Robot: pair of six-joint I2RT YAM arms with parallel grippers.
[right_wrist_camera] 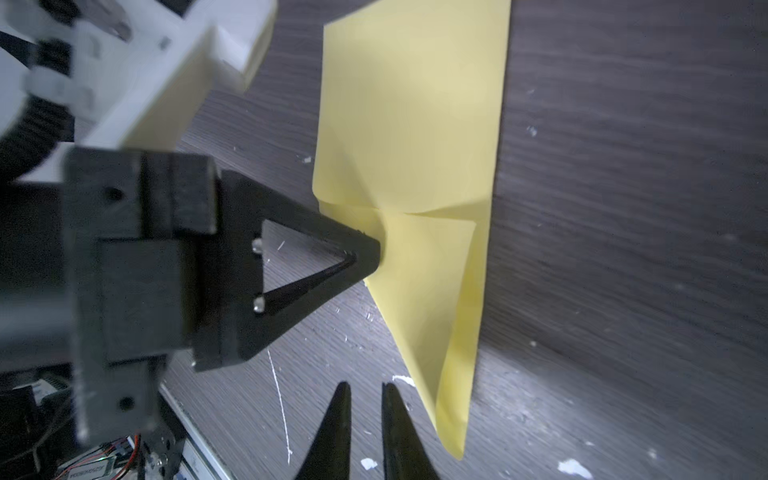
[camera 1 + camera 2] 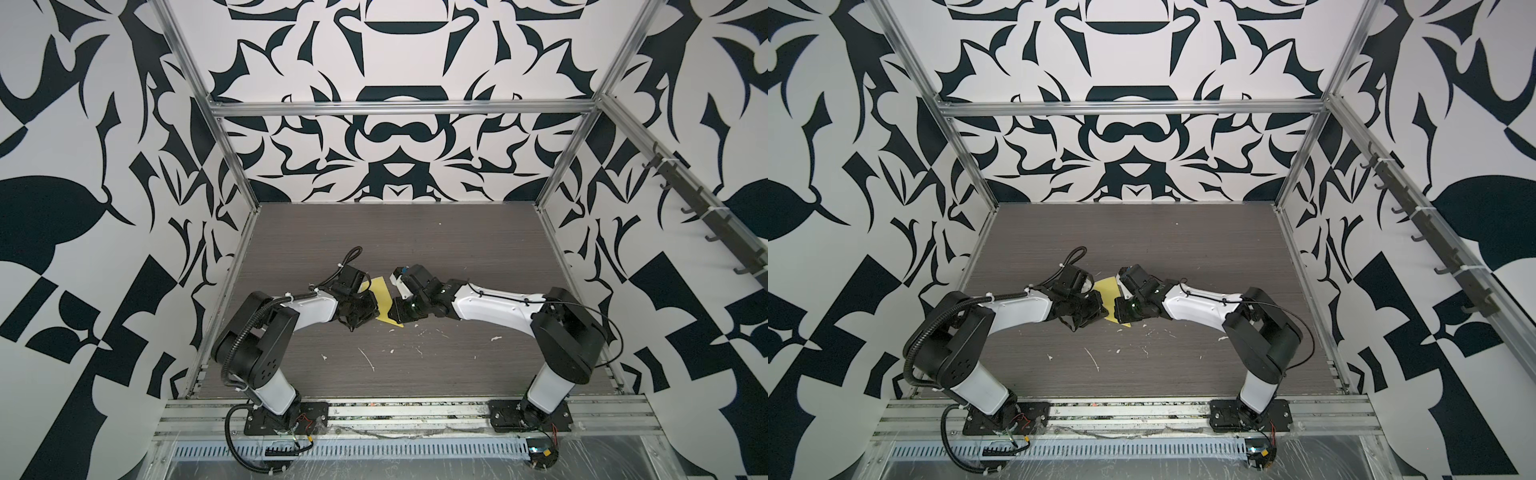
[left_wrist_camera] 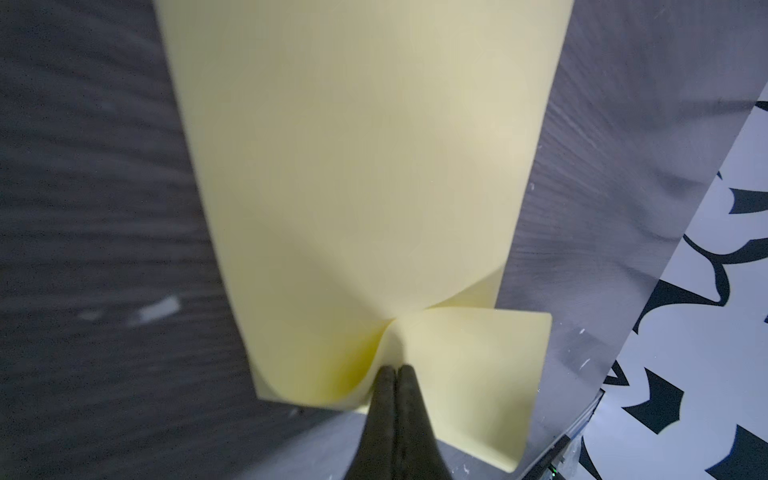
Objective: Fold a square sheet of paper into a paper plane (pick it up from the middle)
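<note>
The square sheet of paper is yellow, partly folded and creased, and sits between the two arms at mid table. My left gripper is shut on its edge, and the sheet curls away on both sides of the fingers. In the right wrist view the same left gripper pinches the paper at a crease. My right gripper stands just beside the paper's pointed lower end, slightly open, with nothing between its fingers. In both top views it hovers at the paper's near end.
White paper flecks lie scattered on the grey wood-grain table in front of the arms. Aluminium frame posts and patterned walls enclose the table. A metal rail with both arm bases runs along the front edge.
</note>
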